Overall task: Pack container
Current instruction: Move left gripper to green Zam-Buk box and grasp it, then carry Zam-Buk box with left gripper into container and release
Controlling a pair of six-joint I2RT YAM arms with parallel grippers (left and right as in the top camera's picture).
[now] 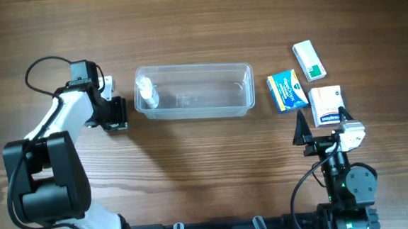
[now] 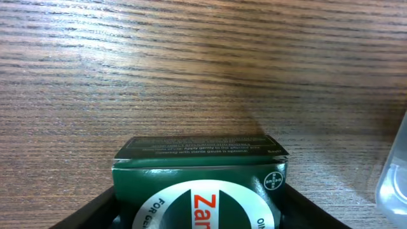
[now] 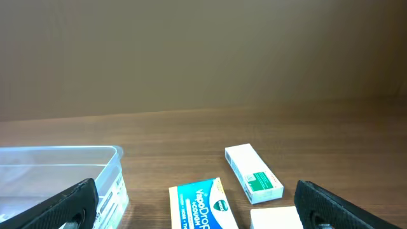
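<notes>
Though barely begun, shows only a white bottle [image 1: 147,93] inside the container [image 1: 251,89] at the desk's [image 1: 207,171] middle, left gripper [image 1: 114,113] straddling a green box [image 2: 200,172], grip unclear, right gripper [image 1: 323,127] spread wide near three unpacked boxes [image 1: 286,90].

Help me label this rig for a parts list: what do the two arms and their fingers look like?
The left arm has white links and bulky black joints. The right arm is mostly black with a white wrist block. A black cable loops off each, and both have black fingers.
</notes>
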